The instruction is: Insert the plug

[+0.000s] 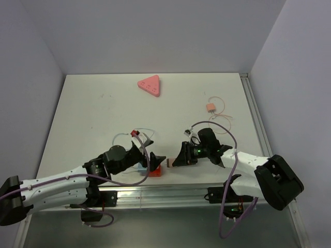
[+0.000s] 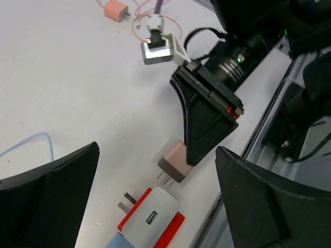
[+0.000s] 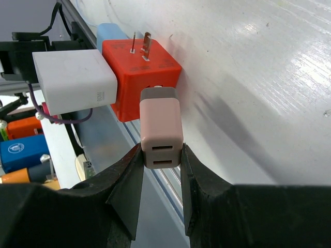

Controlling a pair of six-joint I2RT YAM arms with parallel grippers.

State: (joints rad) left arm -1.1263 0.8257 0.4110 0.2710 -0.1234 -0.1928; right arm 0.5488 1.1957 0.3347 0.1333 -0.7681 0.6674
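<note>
My right gripper [image 3: 160,155] is shut on a small pink plug [image 3: 161,126] with a grey front end, and holds it by its sides. The plug's two prongs [image 2: 165,179] point at a red adapter block [image 3: 139,77] with a white charger [image 3: 75,80] on it; a small gap separates them. The red-and-white adapter [image 2: 152,217] lies on the table at the near edge, below the widely spread fingers of my left gripper [image 2: 158,150], which is open and touches nothing. In the top view the plug [image 1: 168,164] sits just right of the adapter [image 1: 155,172].
A pink triangular piece [image 1: 150,85] lies at the far middle. An orange charger with a thin cable [image 1: 210,108] lies at the right. A pale cable [image 1: 136,133] lies behind the left arm. A metal rail [image 1: 181,194] runs along the table's near edge.
</note>
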